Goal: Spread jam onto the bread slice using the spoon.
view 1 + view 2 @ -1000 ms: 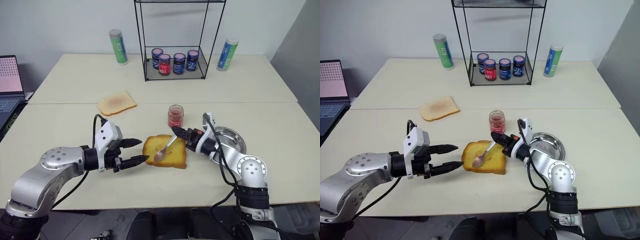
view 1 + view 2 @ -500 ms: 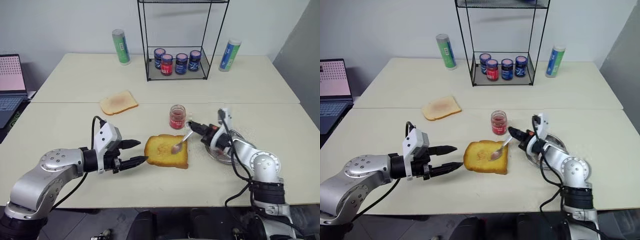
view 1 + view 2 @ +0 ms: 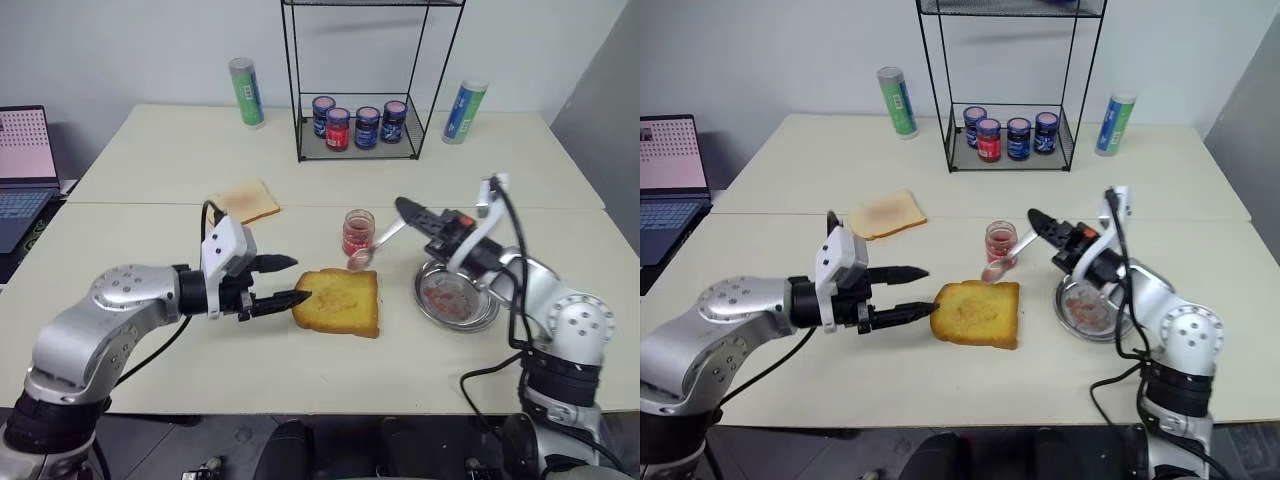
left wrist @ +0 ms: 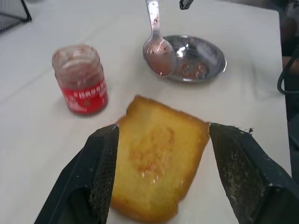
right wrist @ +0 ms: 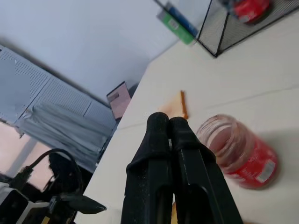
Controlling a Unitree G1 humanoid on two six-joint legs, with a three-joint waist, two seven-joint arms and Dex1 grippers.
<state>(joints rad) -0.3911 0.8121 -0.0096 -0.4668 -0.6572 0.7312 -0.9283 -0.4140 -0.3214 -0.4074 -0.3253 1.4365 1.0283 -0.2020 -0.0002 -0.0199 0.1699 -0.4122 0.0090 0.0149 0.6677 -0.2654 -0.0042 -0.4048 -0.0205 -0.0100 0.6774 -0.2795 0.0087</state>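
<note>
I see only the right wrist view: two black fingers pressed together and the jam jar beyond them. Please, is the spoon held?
Observer: Yes. The right end effector is shut on the spoon, its bowl raised beside the jam jar.
Operator: Where is the bread?
Observer: The bread slice lies flat on the table, with a faint jam smear.
Operator: And the left arm?
Observer: The left end effector is open, its fingers in the air at the slice's left side.
</note>
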